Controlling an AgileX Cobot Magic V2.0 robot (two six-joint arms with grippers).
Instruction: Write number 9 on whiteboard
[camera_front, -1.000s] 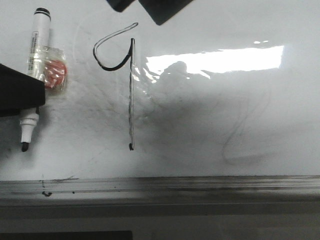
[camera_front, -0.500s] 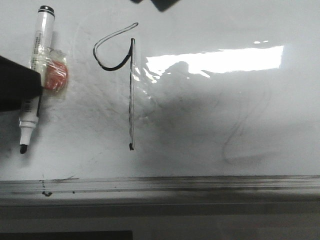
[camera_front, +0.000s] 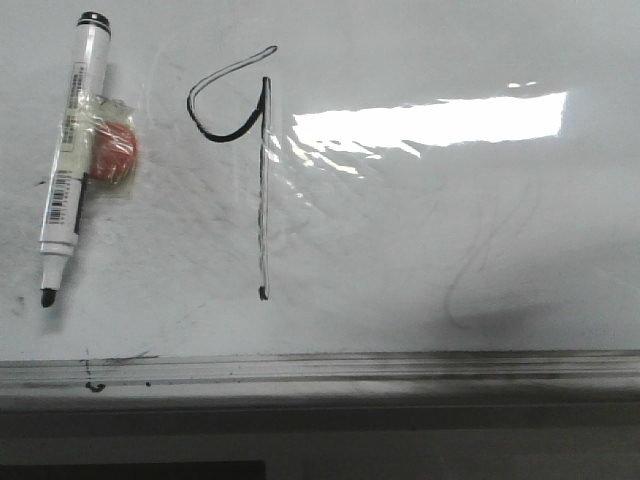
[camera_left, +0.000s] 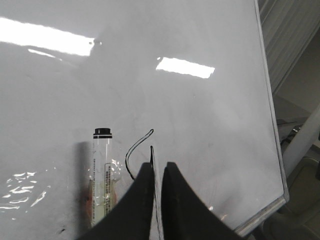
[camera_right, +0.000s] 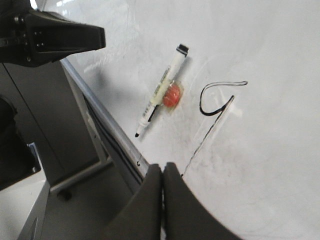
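The number 9 (camera_front: 263, 180) is drawn in black on the whiteboard (camera_front: 450, 220), an open curved loop on top and a long thin stem running down. It also shows in the left wrist view (camera_left: 128, 160) and the right wrist view (camera_right: 201, 106). Neither gripper is in the front view. My left gripper (camera_left: 159, 167) hangs off to the left of the 9, its jaws nearly together with nothing between them. My right gripper (camera_right: 162, 167) is shut and empty, drawn back from the board.
An uncapped white marker (camera_front: 68, 150) lies on the board left of the 9, tip towards the ledge, beside a red lump in clear wrap (camera_front: 112, 150). The grey metal ledge (camera_front: 320, 370) runs along the lower edge. A faint erased squiggle (camera_front: 480, 290) lies to the right.
The dark left gripper that covered the marker's middle has drawn off to the left and out of the front view. The dark shapes at the top edge have gone too. The marker stays put.
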